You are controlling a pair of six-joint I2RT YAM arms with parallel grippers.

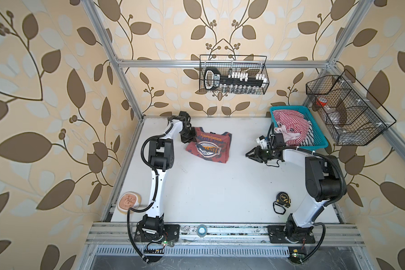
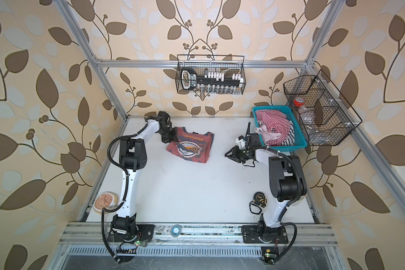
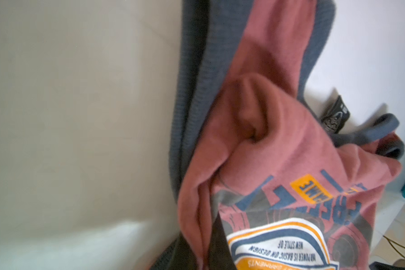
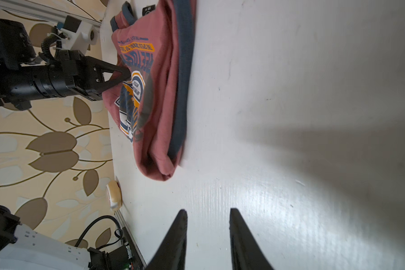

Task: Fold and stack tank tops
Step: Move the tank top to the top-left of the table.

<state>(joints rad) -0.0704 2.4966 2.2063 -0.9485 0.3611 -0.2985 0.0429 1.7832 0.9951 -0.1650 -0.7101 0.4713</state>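
Dusty red cloth is clamped in our left gripper (image 4: 126,74): the jaws are drawn together on the side edge of the dusty red tank top (image 1: 208,147), beside the chest graphic. The left wrist view shows the fabric bunched into a ridge close to the pinch, with the blue-grey trim (image 3: 192,93) running alongside it.

The top lies graphic-up on the far left part of the table (image 1: 220,191), rumpled rather than flat. Its opposite long side seems to be doubled over, though we cannot be sure.

We judge the step in hand to be a pull of the whole top by this gripped side, leftwards along the table. To do it well, we should keep the edge low, close to the table. Then we should draw the whole shirt towards the table's left edge before letting go. A shallow pinch may slip, so slow travel suits.

Our right gripper (image 4: 207,211) has its jaws parted and empty above bare table, well apart from the shirt. It can keep clear while the cloth slides.

Beyond it, the striped tank top (image 1: 290,124) sits heaped in the teal basket (image 1: 318,143) at the far right corner, not yet folded.
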